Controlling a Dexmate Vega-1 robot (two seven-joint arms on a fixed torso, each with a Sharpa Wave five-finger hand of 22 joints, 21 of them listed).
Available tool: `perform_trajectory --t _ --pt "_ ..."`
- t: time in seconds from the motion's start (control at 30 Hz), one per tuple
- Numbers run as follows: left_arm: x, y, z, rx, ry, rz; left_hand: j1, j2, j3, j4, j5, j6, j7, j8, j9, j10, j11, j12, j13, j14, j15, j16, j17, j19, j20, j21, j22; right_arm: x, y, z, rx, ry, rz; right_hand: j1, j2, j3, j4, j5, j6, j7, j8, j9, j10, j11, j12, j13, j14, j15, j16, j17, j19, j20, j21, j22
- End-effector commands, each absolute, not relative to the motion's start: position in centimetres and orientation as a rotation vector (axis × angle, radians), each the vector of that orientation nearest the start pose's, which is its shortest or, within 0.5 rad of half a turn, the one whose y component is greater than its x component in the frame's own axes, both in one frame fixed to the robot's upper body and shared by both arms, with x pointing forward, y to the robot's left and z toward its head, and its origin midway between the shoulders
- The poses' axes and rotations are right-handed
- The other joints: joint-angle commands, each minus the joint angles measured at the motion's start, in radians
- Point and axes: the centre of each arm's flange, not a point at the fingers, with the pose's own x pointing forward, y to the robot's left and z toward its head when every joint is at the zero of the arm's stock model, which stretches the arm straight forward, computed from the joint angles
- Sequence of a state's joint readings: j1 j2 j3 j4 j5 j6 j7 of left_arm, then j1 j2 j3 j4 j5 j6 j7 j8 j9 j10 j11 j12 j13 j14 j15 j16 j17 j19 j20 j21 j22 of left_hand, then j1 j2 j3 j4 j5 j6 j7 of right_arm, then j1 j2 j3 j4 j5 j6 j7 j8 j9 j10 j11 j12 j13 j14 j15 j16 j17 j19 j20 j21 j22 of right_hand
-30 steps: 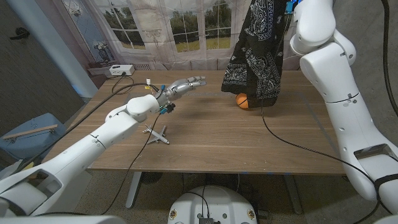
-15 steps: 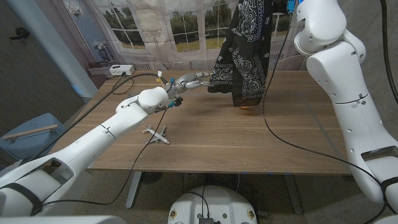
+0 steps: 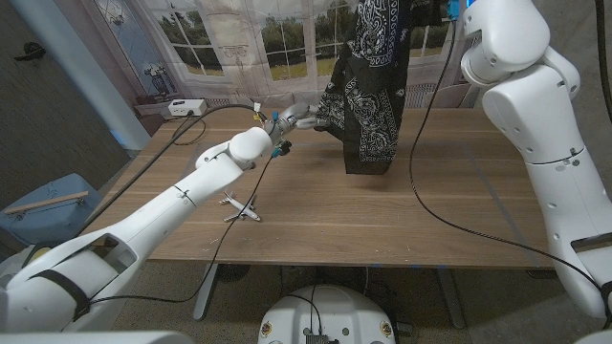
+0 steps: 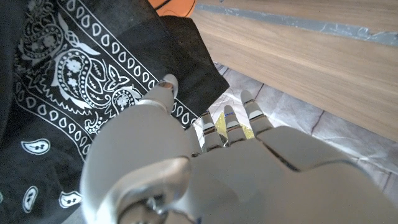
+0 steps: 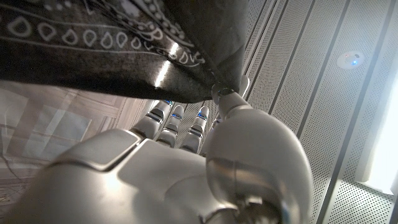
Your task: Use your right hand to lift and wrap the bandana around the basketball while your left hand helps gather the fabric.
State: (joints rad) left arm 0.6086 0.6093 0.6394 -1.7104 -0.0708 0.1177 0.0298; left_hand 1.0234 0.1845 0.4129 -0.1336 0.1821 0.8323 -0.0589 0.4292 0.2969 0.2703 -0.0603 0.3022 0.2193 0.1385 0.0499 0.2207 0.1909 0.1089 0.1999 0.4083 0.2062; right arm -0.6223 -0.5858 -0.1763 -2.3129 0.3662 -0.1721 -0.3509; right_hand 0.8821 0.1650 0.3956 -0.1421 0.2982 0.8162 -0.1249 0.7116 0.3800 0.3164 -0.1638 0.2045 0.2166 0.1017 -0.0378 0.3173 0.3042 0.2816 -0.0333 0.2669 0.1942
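The black bandana (image 3: 368,86) with white paisley print hangs high over the table's far middle. Its lower edge hangs above the wood (image 3: 368,170). My right hand (image 5: 186,155) pinches the bandana (image 5: 124,43) by its top edge, thumb against the cloth. My left hand (image 3: 296,119) reaches forward beside the cloth's left edge. Its fingers are spread and its thumb (image 4: 166,84) touches the bandana (image 4: 74,93) without gripping it. The orange basketball (image 4: 177,6) peeks out just past the fabric's edge in the left wrist view; in the head view the cloth hides it.
A small toy airplane (image 3: 239,205) lies on the table's near left. A white box (image 3: 186,107) with cables sits at the back left corner. A black cable (image 3: 449,225) trails across the table's right half. A blue seat (image 3: 48,205) stands left of the table.
The bandana has swung left and now hangs in front of the basketball, hiding it. My left hand has stretched farther forward until it touches the cloth's edge.
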Motion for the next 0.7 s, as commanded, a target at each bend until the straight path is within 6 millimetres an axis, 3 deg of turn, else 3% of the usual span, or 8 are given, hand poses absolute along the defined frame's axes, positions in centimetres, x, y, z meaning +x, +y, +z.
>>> perform_trajectory --t 0.03,0.2,0.33,0.47,0.7 --pt "55.3 15.4 9.7 0.657 -0.918 0.129 -0.014 0.022 0.030 0.036 0.005 -0.047 -0.007 0.010 0.040 0.010 -0.001 -0.003 0.011 0.027 -0.029 0.017 0.015 0.028 -0.016 0.020 0.007 34.3 -24.5 28.4 -0.128 -1.331 0.065 0.003 0.000 -0.049 0.044 0.010 0.014 0.016 0.010 0.000 0.003 0.007 0.002 0.001 0.009 -0.098 -0.006 0.003 0.004 0.007 0.006 0.003" --pt "52.8 16.0 11.4 0.685 -0.985 0.361 -0.024 0.016 0.042 0.053 0.005 -0.049 -0.020 0.033 0.068 0.018 -0.015 -0.001 0.017 0.039 -0.050 0.021 0.020 0.042 -0.038 0.031 0.010 35.0 -26.2 27.9 -0.121 -1.293 0.031 0.006 0.001 -0.047 0.041 0.013 0.017 0.020 0.013 -0.002 0.003 0.010 0.002 0.001 0.006 -0.088 -0.009 0.003 0.000 0.016 0.005 0.003" --pt "51.8 16.3 13.0 0.726 -0.989 0.448 -0.028 0.011 0.048 0.058 0.002 -0.042 -0.021 0.050 0.084 0.011 -0.026 -0.005 0.020 0.038 -0.059 0.020 0.021 0.046 -0.051 0.035 0.011 35.7 -27.3 27.5 -0.111 -1.266 0.006 0.008 0.000 -0.045 0.041 0.015 0.017 0.021 0.013 -0.004 0.001 0.015 0.001 0.001 0.005 -0.084 -0.012 0.002 -0.001 0.020 0.005 0.003" --pt "50.9 16.4 14.3 0.802 -0.987 0.586 -0.020 0.004 0.064 0.048 0.008 -0.040 0.009 0.072 0.107 0.000 -0.027 -0.012 0.024 0.030 -0.059 0.013 0.019 0.043 -0.059 0.038 0.012 36.3 -28.7 27.3 -0.110 -1.227 -0.007 0.011 -0.001 -0.043 0.038 0.017 0.019 0.023 0.014 -0.007 -0.001 0.020 0.000 0.001 0.003 -0.078 -0.014 0.001 -0.004 0.025 0.004 0.003" --pt "50.0 16.2 16.1 0.886 -0.972 0.686 -0.021 -0.024 0.074 0.025 0.034 0.000 0.017 0.121 0.142 0.009 -0.038 -0.013 0.028 0.031 -0.069 0.004 0.012 0.044 -0.073 0.045 0.012 37.3 -32.0 25.5 -0.078 -1.185 -0.074 0.034 -0.008 -0.027 0.017 0.031 0.035 0.046 0.020 -0.019 0.005 0.046 0.002 0.001 0.000 -0.045 -0.025 -0.004 -0.008 0.060 0.003 0.002"
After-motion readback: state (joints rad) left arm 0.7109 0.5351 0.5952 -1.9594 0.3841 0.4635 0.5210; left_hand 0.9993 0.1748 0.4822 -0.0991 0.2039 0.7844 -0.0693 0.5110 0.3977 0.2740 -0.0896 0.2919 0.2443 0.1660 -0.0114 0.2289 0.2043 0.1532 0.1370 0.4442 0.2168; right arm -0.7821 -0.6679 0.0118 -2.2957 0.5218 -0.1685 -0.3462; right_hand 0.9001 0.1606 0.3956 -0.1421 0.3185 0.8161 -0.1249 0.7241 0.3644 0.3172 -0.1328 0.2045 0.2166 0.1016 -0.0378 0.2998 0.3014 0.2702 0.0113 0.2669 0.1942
